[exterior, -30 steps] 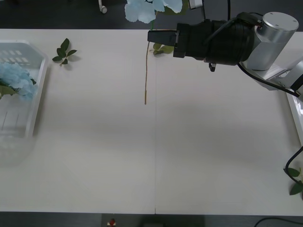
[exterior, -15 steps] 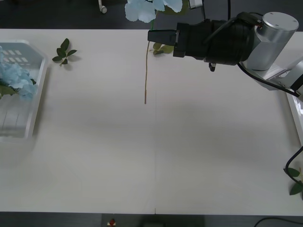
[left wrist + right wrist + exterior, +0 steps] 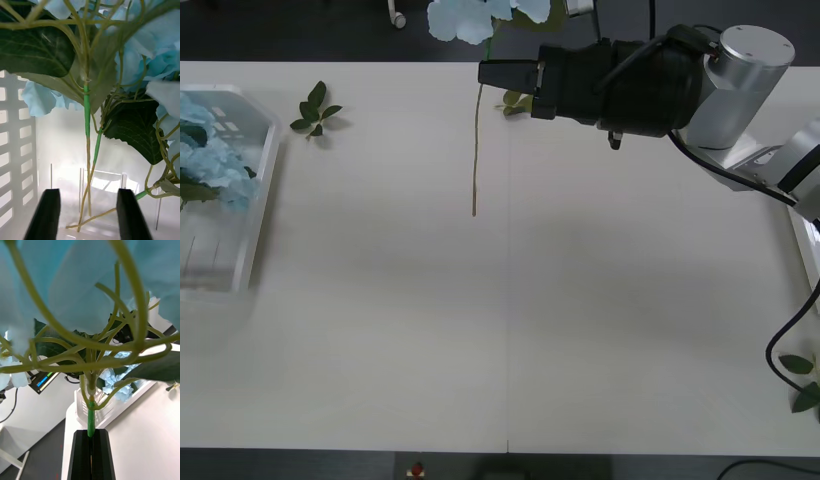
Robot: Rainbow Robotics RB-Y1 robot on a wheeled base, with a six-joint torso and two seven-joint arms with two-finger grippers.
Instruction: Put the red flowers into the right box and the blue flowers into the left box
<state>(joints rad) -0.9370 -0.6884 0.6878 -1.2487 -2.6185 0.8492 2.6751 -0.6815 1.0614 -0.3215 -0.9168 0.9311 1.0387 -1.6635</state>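
So on my front feed the right pincer (image 3: 492,73) is reaching sideways over the far part of the pale cream bench (image 3: 510,330), its black fingers clamped tight on the thin stem of a pale sky-blue artificial hydrangea flower (image 3: 477,17). The fluffy head is up at the far edge of the bench, and the long stem runs from the grip toward the near side, its tip over the middle of the bench. I can't tell whether that tip touches the surface. The right wrist cam backs this up: the two black fingers (image 3: 81,453) are pressed together with the green stem coming out from between them, petals and branching stalks fanned out right above.

The white slotted plastic basket (image 3: 255,190) sits at the left edge of the bench with more blue hydrangea clusters (image 3: 215,165) lying in it. The left pincer (image 3: 89,213) is over that basket, fingers spread wide with nothing between them, looking at blue petals, big green leaves and stems against the slotted wall.

A loose green leaf sprig (image 3: 315,110) lies on the bench near the basket's far corner, and the rim of the white plastic tray (image 3: 808,245) peeks in at the right edge.
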